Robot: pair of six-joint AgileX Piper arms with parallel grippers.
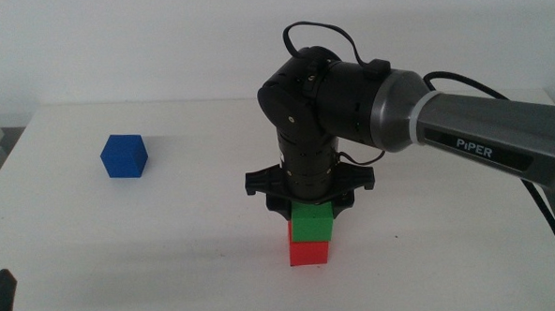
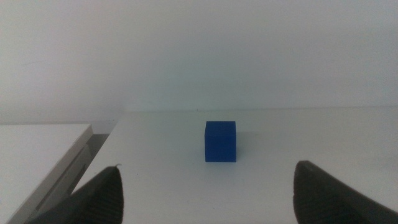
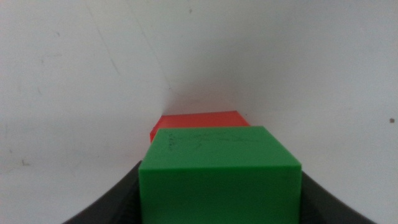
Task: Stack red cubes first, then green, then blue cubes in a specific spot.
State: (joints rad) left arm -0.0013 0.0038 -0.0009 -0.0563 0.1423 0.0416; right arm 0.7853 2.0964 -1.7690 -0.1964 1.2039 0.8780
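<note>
At the table's front left corner, only a dark tip of the left gripper point(image 1: 0, 301) pokes into the middle view, parked well away from everything. Its own wrist camera shows the two dark jaws spread wide with nothing between them, pointed across the bare white table point(image 1: 198, 271) at the blue cube point(image 2: 221, 141).

That blue cube point(image 1: 125, 156) sits alone toward the back left part of the table, resting flat on one face, well apart from the other two cubes. A lower pale ledge point(image 2: 43, 162) runs beside the table's left edge.

Moving toward the middle, a little right of centre and nearer the front edge, stands the small stack: the red cube point(image 1: 309, 253) flat on the table, the green cube point(image 1: 312, 221) sitting on top of it. The green one looks shifted very slightly to the right of the red one rather than perfectly flush.

The right gripper point(image 1: 310, 207) comes straight down over the stack, its arm reaching in from the right side. Its jaws flank the green cube point(image 3: 221, 177) on both sides, closed against it as far as I can see from the wrist camera, where the dark jaw surfaces hug the cube's lower corners. In that same view the red cube point(image 3: 199, 122) peeks out just beyond the green one's top face.
</note>
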